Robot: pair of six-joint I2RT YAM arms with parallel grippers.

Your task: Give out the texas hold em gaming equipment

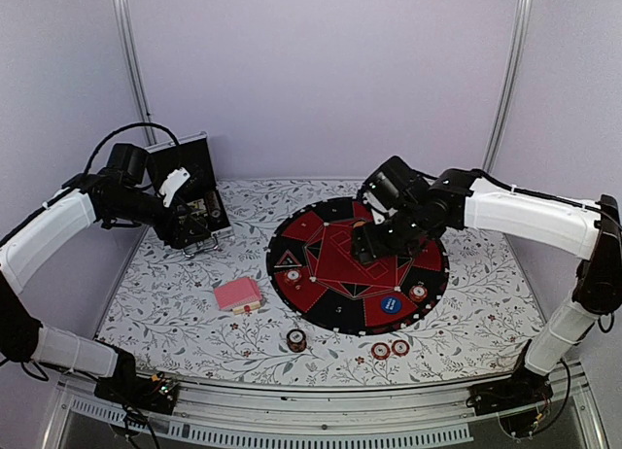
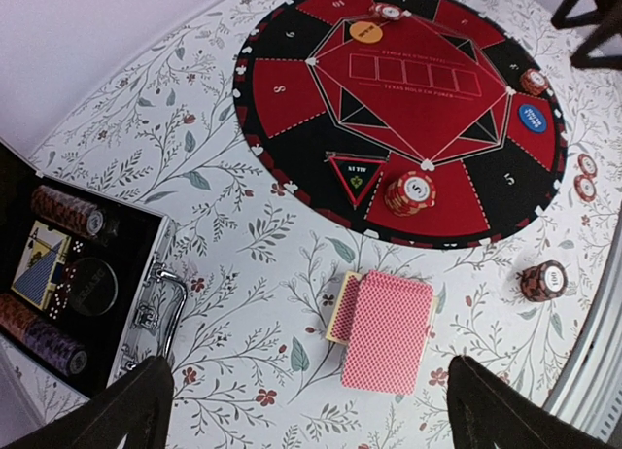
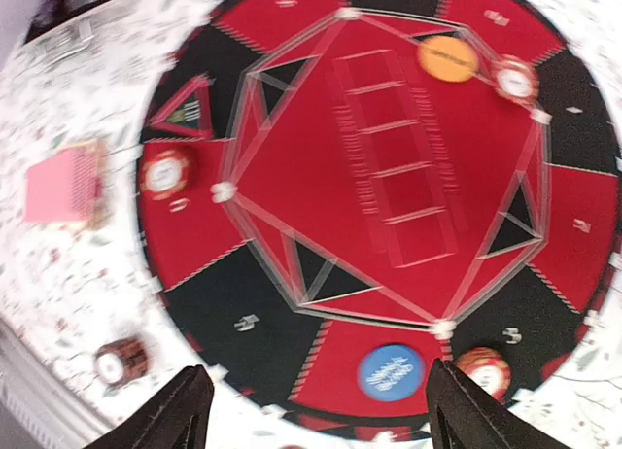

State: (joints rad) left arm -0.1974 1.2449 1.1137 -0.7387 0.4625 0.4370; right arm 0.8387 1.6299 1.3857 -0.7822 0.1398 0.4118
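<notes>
The pink card deck (image 2: 387, 332) lies ahead of the open left gripper (image 2: 309, 369), nearer than the right gripper (image 3: 318, 369), which is open too.

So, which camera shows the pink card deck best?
The left wrist view: the card deck is large and sharp there. The top external view shows it small; the right wrist view shows it blurred near the left edge.

A robot test booth: plain lilac walls (image 1: 321, 80), aluminium posts (image 1: 133, 60), floral-clothed table (image 1: 160, 308).
</notes>
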